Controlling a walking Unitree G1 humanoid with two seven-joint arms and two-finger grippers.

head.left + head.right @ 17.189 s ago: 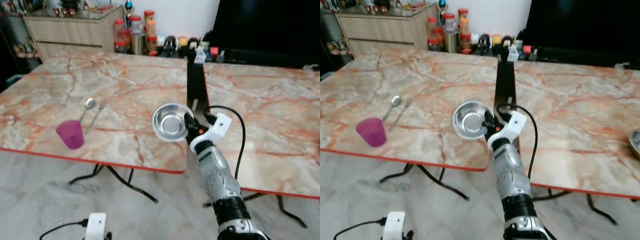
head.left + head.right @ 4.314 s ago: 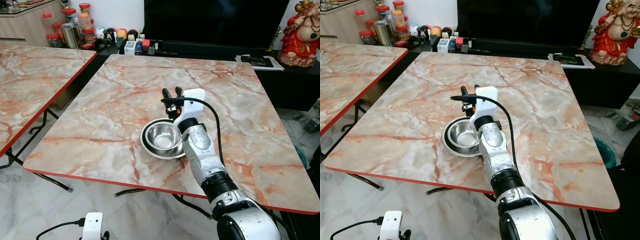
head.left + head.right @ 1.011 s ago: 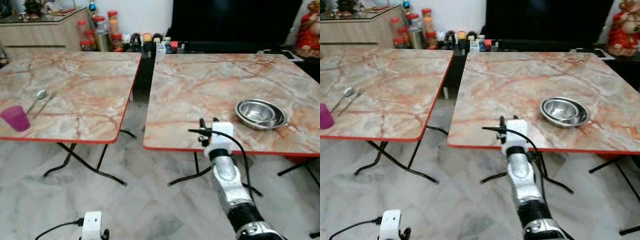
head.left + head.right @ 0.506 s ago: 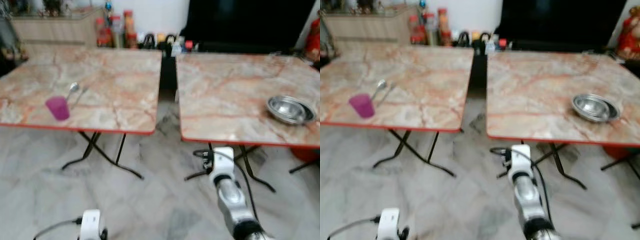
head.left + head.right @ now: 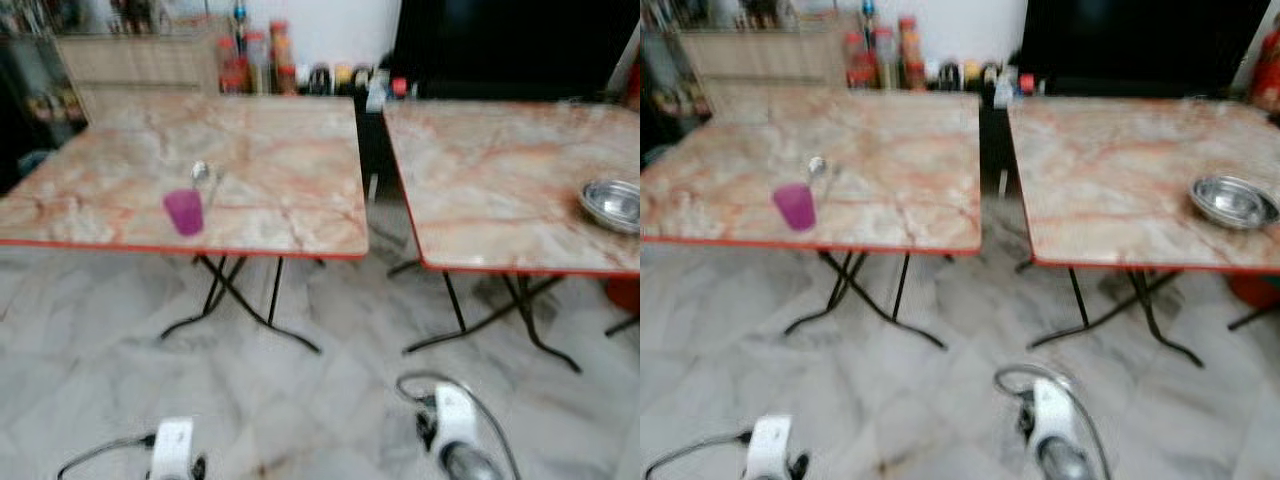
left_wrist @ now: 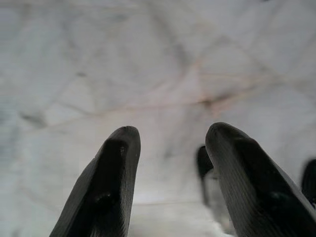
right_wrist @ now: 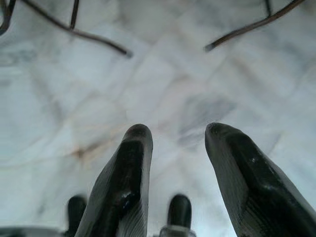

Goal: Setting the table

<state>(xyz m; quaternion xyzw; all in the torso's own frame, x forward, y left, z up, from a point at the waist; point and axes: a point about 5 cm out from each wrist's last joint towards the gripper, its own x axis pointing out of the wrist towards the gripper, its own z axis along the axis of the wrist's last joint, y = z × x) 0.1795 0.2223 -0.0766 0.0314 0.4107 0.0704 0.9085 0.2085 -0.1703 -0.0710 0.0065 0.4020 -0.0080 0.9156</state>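
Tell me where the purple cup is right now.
The purple cup stands near the front edge of the left table, just in front of the spoon.

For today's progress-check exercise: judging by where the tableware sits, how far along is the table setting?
Done: the stacked steel bowls sit on the right marble table. In hand: nothing; the left gripper and right gripper are open over the floor. Left: the purple plastic cup and the metal spoon wait on the left marble table.
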